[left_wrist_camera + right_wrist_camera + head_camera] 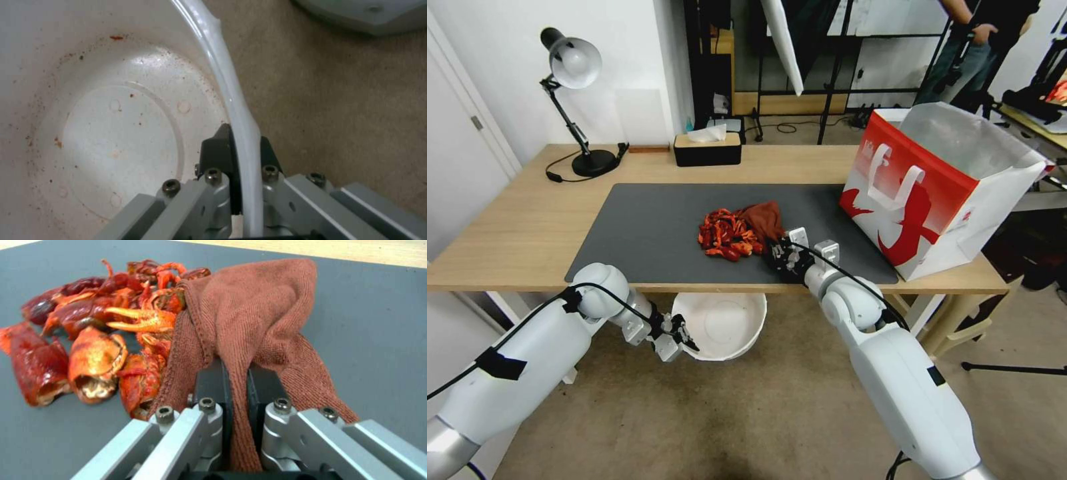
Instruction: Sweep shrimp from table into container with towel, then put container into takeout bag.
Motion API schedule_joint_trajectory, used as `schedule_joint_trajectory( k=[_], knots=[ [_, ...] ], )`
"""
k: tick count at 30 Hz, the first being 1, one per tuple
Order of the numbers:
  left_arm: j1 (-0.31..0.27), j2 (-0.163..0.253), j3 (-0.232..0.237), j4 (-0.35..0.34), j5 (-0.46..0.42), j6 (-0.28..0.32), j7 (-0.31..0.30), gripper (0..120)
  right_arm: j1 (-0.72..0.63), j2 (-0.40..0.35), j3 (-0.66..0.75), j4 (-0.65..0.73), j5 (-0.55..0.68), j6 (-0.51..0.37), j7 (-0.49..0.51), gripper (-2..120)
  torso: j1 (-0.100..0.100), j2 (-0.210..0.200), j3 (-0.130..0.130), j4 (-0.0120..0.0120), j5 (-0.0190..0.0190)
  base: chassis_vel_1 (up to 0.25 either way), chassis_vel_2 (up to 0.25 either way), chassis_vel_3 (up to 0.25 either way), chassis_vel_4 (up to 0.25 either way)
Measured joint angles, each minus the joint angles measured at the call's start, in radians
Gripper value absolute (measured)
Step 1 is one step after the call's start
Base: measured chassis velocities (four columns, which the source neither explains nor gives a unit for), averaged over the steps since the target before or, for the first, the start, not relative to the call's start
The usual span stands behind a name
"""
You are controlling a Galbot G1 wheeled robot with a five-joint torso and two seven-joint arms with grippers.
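A heap of red-orange shrimp (727,235) (95,336) lies on the dark mat of the table (514,227), near its front edge. The rust-brown towel (765,220) (249,313) rests against the heap's right side. My right gripper (778,252) (238,373) is shut on the towel. The white container (720,325) (111,133) hangs below the table's front edge, under the heap and empty but for red specks. My left gripper (687,337) (242,146) is shut on its rim. The red and white takeout bag (940,187) stands open at the table's right end.
A black desk lamp (575,100) and a black tissue box (707,148) stand along the table's far edge. Carpet (338,100) lies below the container. A black frame and a person's legs are behind the table.
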State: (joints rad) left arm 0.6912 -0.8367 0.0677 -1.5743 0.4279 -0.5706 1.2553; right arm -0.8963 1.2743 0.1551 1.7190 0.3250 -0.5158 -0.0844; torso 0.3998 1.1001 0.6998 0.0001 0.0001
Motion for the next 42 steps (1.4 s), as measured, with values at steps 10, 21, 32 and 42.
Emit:
schedule_joint_trajectory(
  k=[10, 21, 32, 42],
  knots=[
    [-0.010, 0.000, -0.006, 0.010, -0.006, 0.001, 0.000, 0, -0.063, -0.032, -0.011, 0.094, -0.011, -0.012, -0.029, 4, 0.000, 0.000, 0.000, -0.0001, 0.0000, 0.000, 0.000, 0.000, 0.000],
    [-0.020, 0.001, -0.004, 0.011, -0.007, 0.003, 0.007, 0, -0.118, -0.036, -0.023, 0.162, -0.032, -0.013, -0.040, 4, 0.000, 0.000, 0.000, -0.0001, -0.0001, 0.000, 0.000, 0.000, 0.000],
    [-0.028, 0.010, -0.003, 0.014, -0.009, 0.005, 0.013, 0, -0.162, -0.033, -0.022, 0.216, -0.056, -0.007, -0.049, 4, 0.000, 0.000, 0.000, -0.0001, 0.0000, 0.000, 0.000, 0.000, 0.000],
    [-0.032, 0.016, -0.003, 0.015, -0.011, 0.005, 0.013, 0, -0.206, -0.031, -0.015, 0.251, -0.084, 0.005, -0.074, 4, 0.000, 0.000, 0.000, 0.0000, -0.0001, 0.000, 0.000, 0.000, 0.000]
  ],
)
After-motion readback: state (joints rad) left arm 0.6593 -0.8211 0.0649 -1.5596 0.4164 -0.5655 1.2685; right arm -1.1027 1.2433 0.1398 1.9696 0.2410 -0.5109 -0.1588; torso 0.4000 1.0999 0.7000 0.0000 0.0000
